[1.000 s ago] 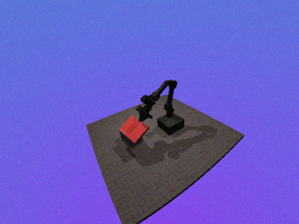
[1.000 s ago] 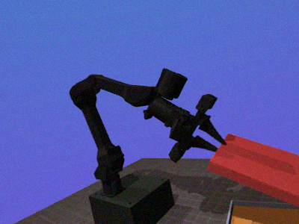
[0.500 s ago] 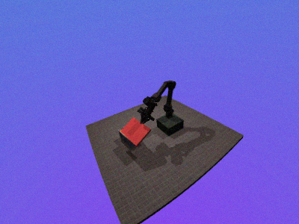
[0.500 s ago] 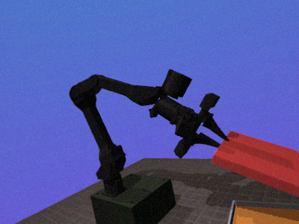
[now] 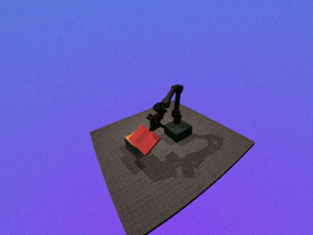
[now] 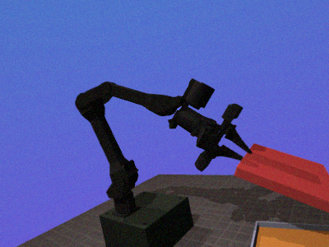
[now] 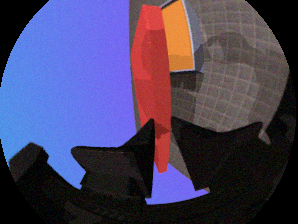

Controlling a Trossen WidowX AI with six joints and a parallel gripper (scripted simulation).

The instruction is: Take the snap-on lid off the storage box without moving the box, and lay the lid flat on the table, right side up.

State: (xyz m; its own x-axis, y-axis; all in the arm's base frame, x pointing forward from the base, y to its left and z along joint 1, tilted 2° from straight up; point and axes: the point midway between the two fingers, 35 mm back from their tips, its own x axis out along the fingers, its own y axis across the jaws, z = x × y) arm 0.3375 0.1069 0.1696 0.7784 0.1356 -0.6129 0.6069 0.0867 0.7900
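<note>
The red lid (image 5: 145,142) (image 6: 284,170) (image 7: 151,85) is off the storage box and held in the air above it, its broad outer face up. It is tilted, with the gripped edge higher and the far end sloping down. My gripper (image 5: 152,130) (image 6: 247,156) (image 7: 161,120) is shut on that edge of the lid, one finger on each face. The storage box (image 5: 132,148) (image 7: 199,59) stands on the table with its orange inside showing; its grey rim (image 6: 255,235) shows at the lower right in the exterior view. The lid hides part of the box in the top view.
The dark arm base (image 5: 178,131) (image 6: 144,218) stands on the tiled table (image 5: 125,204) (image 7: 235,90) beside the box. The table's edges show in the top view. Shadows of the arm and lid fall across the table in front of the box and base.
</note>
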